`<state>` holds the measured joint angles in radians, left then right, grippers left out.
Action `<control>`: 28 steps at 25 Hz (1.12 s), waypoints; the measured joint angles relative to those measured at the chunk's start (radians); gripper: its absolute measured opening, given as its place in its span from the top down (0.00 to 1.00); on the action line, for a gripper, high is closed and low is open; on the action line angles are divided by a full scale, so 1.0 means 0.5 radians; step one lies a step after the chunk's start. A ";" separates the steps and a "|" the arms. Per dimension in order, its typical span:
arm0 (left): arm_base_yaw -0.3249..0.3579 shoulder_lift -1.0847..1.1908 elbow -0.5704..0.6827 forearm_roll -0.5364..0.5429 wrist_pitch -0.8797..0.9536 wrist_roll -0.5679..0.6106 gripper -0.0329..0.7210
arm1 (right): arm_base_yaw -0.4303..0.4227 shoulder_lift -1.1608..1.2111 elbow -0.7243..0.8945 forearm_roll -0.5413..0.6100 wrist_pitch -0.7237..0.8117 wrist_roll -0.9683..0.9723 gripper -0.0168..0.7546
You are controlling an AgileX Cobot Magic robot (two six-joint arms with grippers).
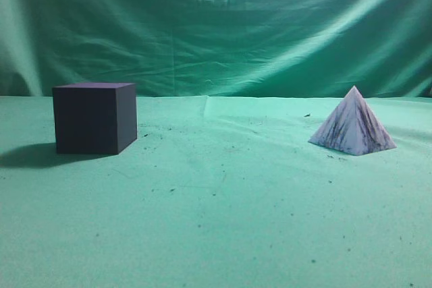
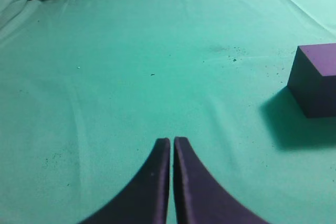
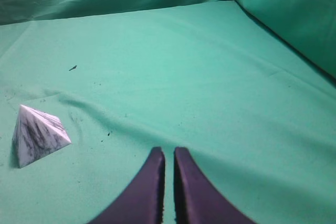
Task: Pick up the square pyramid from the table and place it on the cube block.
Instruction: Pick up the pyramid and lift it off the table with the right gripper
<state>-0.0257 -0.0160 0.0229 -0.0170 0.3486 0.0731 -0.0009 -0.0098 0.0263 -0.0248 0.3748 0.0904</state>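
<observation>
Pyramid (image 1: 352,124) untouched on the desk (image 1: 216,220), cube (image 1: 94,118) well apart.
Right end effector (image 3: 168,153) clenched, empty: I'd part it first, then grip low across opposite sloped faces.

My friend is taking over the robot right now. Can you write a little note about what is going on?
Left tool: shut, empty, above bare cloth, cube to its right.
Right tool: shut, empty, pyramid to its left.
Pyramid: upright on the table, right side, untouched.
Cube: left side, nothing on top.
Done: nothing yet.
Left: open the right tool, grab the pyramid, carry it across, set it on the cube.
</observation>
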 joint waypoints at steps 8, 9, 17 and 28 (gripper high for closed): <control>0.000 0.000 0.000 0.000 0.000 0.000 0.96 | 0.000 0.000 0.007 0.148 -0.687 0.066 0.92; 0.000 0.000 0.000 0.000 0.000 0.000 0.96 | 0.000 0.000 -0.003 0.152 -0.750 0.071 0.92; 0.000 0.000 0.000 0.000 0.000 0.000 0.96 | 0.000 0.421 -0.722 0.160 0.068 0.018 0.92; 0.000 0.000 0.000 0.000 0.000 0.000 0.96 | 0.400 1.416 -1.368 0.245 0.922 -0.519 0.98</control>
<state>-0.0257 -0.0160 0.0229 -0.0170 0.3486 0.0731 0.1991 0.6984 -0.6575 0.0976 0.8356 -0.1691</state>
